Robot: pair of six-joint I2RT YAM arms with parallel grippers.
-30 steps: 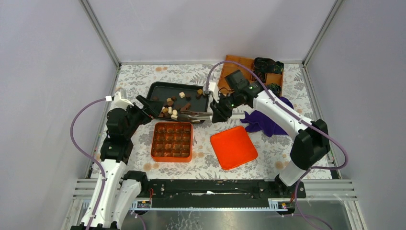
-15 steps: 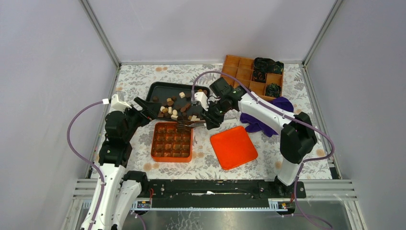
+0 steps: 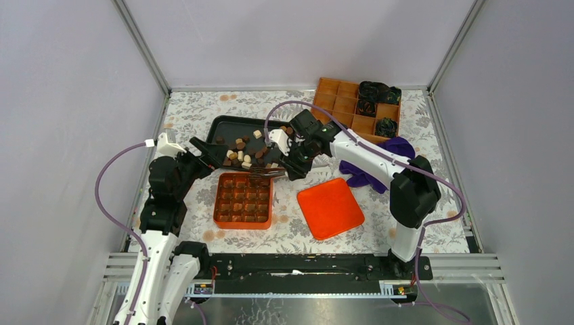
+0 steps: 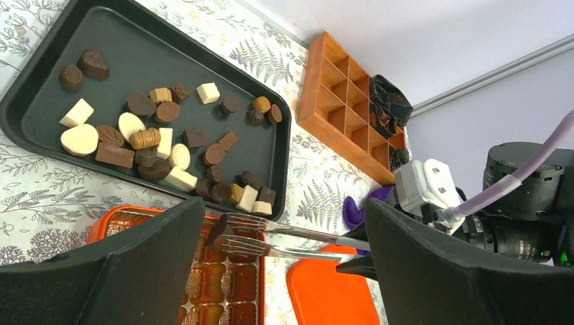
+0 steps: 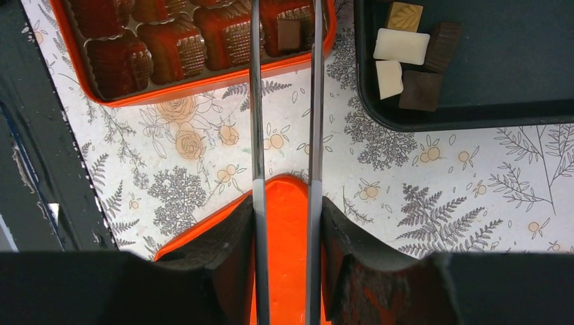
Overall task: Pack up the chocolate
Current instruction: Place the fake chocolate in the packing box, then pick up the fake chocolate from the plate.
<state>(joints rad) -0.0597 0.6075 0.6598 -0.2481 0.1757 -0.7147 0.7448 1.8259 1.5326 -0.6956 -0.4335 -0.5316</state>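
Observation:
Chocolate [image 3: 245, 153] pieces, dark, light brown and cream, lie loose in a black tray [image 3: 227, 126], also seen in the left wrist view as chocolate [image 4: 162, 142] on the tray [image 4: 135, 68]. My right gripper [image 3: 298, 166] is shut on metal tongs [image 3: 271, 173]. The tongs' forked tips [image 4: 233, 233] hang over the far right corner of the orange box [image 3: 244, 201], with a dark piece [image 4: 216, 232] at them. Between the tongs' arms [image 5: 256, 135] a dark chocolate [image 5: 289, 35] shows over a box cell. My left gripper [image 3: 210, 152] stands open and holds nothing, by the tray's near edge.
An orange lid [image 3: 329, 208] lies flat to the right of the box. At the back right stands an orange compartment organizer [image 3: 342, 101] with black-and-green bundles [image 3: 376, 91]. A purple cloth [image 3: 369, 172] lies under the right arm. Grey walls enclose the patterned table.
My right arm has lowered the tongs toward the orange box. The left arm has barely shifted.

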